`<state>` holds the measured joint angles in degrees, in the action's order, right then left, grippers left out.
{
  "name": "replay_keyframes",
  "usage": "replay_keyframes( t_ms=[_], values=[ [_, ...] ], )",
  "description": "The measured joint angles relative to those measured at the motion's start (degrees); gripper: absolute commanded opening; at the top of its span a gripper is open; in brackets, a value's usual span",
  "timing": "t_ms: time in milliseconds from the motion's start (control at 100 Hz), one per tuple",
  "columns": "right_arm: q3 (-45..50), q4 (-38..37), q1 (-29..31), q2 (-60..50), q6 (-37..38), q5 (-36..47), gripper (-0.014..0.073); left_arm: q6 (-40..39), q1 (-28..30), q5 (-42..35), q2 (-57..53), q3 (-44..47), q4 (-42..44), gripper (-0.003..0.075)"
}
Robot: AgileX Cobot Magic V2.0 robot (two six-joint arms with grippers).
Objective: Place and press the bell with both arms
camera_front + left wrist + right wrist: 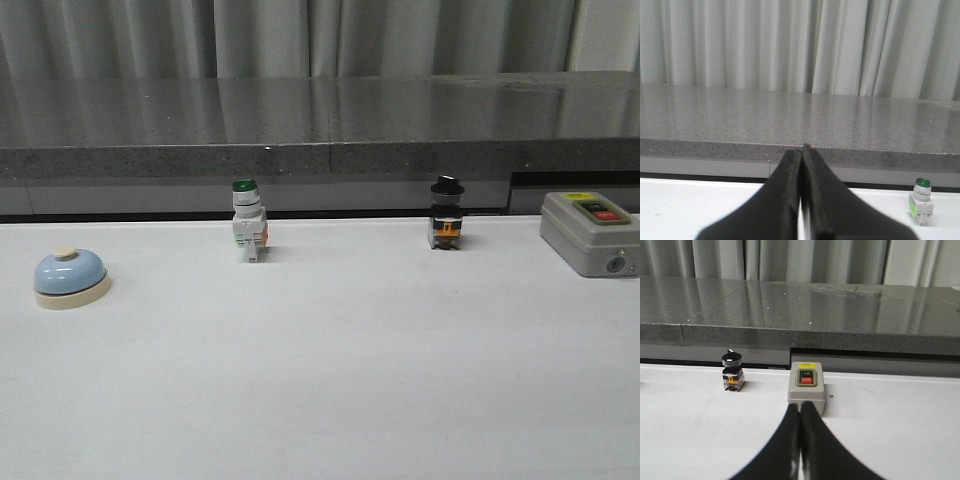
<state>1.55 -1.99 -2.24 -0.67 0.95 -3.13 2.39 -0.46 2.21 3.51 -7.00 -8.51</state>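
— Sitting near the left edge of the white counter (330,400), the bell (70,277) rests upright on its cream base, button up, with bare surface in front of it and to its right. Agreed?

— Agreed. Along the back edge stand a green-capped switch (248,222) and a black-knobbed switch (447,214), well apart from each other; a grey box (590,232) with a red button sits at the right edge.

— And the tools?

— Neither shows from the front. In its own wrist view the left tool (802,150) is clenched, fingers pressed together on nothing, the green-capped switch off to one side. The right tool (800,407) is likewise clenched and empty, its tips just before the grey box.

— Open room?

— The whole near half of the counter is bare, from left edge to right.
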Motion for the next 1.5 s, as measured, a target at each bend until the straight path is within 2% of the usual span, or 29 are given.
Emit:
replay_keyframes(
  t_ms=[210,450,610,700,750,900,970,1010,1220,1500],
  values=[
    [0.00,0.00,0.00,0.00,0.00,0.00,-0.0060,0.00,0.00,6.42,11.25,-7.88,1.10,-0.0020],
    [0.00,0.00,0.00,0.00,0.00,0.00,-0.0060,0.00,0.00,7.14,27.31,-14.90,7.31,-0.0020],
    [0.00,0.00,0.00,0.00,0.00,0.00,-0.0060,0.10,0.00,10.59,38.48,-21.18,8.04,-0.0002],
    [0.00,0.00,0.00,0.00,0.00,0.00,-0.0060,0.10,0.00,11.35,44.22,-24.94,8.04,0.0099],
    [0.00,0.00,0.00,0.00,0.00,0.00,-0.0060,0.10,0.00,11.64,47.10,-26.78,8.04,0.0185],
    [0.00,0.00,0.00,0.00,0.00,0.00,-0.0060,0.10,0.00,14.46,55.01,-32.47,8.04,0.0506],
    [0.00,0.00,0.00,0.00,0.00,0.00,-0.0060,0.20,0.00,16.02,58.48,-35.06,6.89,0.0603],
    [0.00,0.00,0.00,0.00,0.09,0.00,-0.0060,0.20,0.00,17.39,60.96,-36.89,5.43,0.0622],
    [0.00,0.00,0.00,0.00,0.09,0.00,-0.0060,0.20,0.00,27.60,72.72,-46.23,-2.46,0.0620],
    [0.00,0.00,0.00,0.00,0.09,0.00,-0.0060,0.20,-0.28,38.47,87.76,-57.42,-6.56,0.0620]
  ],
)
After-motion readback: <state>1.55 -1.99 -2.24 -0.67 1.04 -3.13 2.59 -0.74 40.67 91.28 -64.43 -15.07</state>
